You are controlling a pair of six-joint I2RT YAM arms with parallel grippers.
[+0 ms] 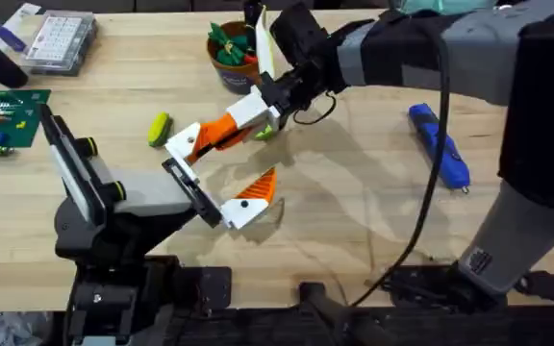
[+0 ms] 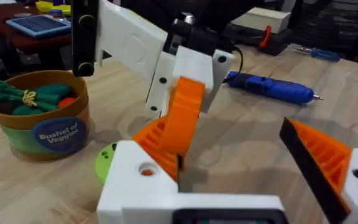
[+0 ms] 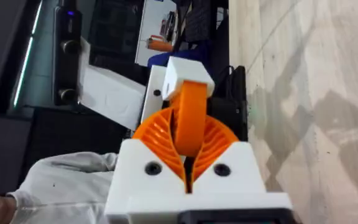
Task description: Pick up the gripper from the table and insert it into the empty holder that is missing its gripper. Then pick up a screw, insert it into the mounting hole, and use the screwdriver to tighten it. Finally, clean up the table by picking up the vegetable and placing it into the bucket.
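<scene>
Starting at the left, the left hand [image 1: 214, 207] sits low over the surface [image 1: 354, 221], carrying one orange finger [image 1: 258, 187] on its right; the opposite side is the bare black holder [image 1: 183, 178], and the hand is wide open. Just beyond, the right hand [image 1: 221, 136] is clamped on the gripper [image 3: 188, 115], held above the surface close to that holder. It looks light and stiff; the ribbed wedge gives good purchase, leaving the white plate free. Far behind stands the bucket [image 1: 231, 60]; the screwdriver [image 1: 440, 144] lies well right
</scene>
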